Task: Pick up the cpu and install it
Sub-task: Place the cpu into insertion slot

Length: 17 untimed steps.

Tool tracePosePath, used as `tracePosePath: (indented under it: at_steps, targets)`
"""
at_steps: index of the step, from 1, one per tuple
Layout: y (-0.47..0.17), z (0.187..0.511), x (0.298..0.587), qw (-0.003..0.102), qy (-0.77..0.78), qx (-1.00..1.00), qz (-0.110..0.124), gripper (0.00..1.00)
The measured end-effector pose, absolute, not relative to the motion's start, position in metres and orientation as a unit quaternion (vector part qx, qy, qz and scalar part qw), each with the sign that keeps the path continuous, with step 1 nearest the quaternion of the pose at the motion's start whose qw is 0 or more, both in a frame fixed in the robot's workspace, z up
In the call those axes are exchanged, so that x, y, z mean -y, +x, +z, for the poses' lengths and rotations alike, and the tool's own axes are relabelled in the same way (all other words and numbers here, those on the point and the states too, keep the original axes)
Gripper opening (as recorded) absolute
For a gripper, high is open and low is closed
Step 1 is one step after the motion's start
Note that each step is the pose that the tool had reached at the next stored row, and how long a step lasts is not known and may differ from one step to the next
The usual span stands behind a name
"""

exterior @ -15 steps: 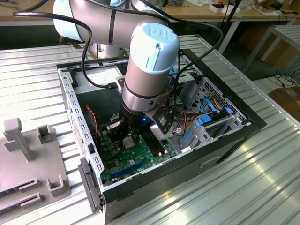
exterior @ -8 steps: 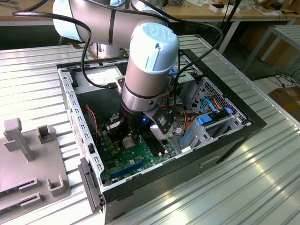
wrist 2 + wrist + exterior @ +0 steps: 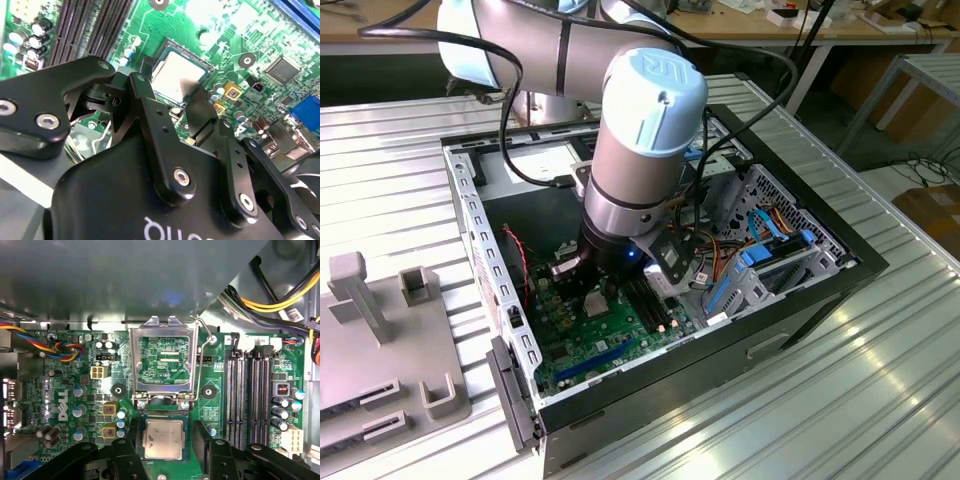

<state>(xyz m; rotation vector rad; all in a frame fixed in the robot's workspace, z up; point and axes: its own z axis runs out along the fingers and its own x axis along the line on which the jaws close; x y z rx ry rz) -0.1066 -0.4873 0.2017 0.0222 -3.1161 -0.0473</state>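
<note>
A ribbed metal table (image 3: 770, 420) carries the whole set-up. On it, at the near edge on the exterior view's left, sits a grey plastic fixture (image 3: 380, 340) with upright posts. Just to the right of that lies an open black computer case (image 3: 650, 400), with its open side facing up. A green motherboard (image 3: 570, 350) lies flat on its floor.

The gripper (image 3: 592, 290) reaches down into the case, close over the board, at the end of the silver and pale-blue arm (image 3: 640, 130). In the first wrist view the gripper (image 3: 167, 440) hangs straight above the cpu (image 3: 163, 439). The chip lies flat in its square socket on the board. The hand is wide: its black fingers (image 3: 200, 437) stand one on each side of the chip, with a thin strip of socket showing between each finger and the chip's edge. The second wrist view shows the same from a slant. There the gripper (image 3: 175, 95) straddles the cpu (image 3: 179, 74), and one of its fingers (image 3: 142, 92) comes down just beside a corner of the chip.

Past the chip, away from the gripper, the hinged socket frame (image 3: 162, 362) stands swung open. Bare board shows through its window. Long black memory slots (image 3: 250, 390) run beside the socket, and a bundle of coloured wires (image 3: 62, 347) lies on its other side.

Farther right in the case is a metal drive cage (image 3: 770, 250) with blue cables. Far behind the arm, a wooden workbench (image 3: 380, 20) runs across the back.
</note>
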Motion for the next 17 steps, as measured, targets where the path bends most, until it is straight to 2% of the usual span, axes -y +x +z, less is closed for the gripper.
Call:
tracePosePath:
  at_steps: [17]
  targets:
    - [-0.1091,0.2015,0.4868,0.012,-0.007,1.0,-0.015,0.55]
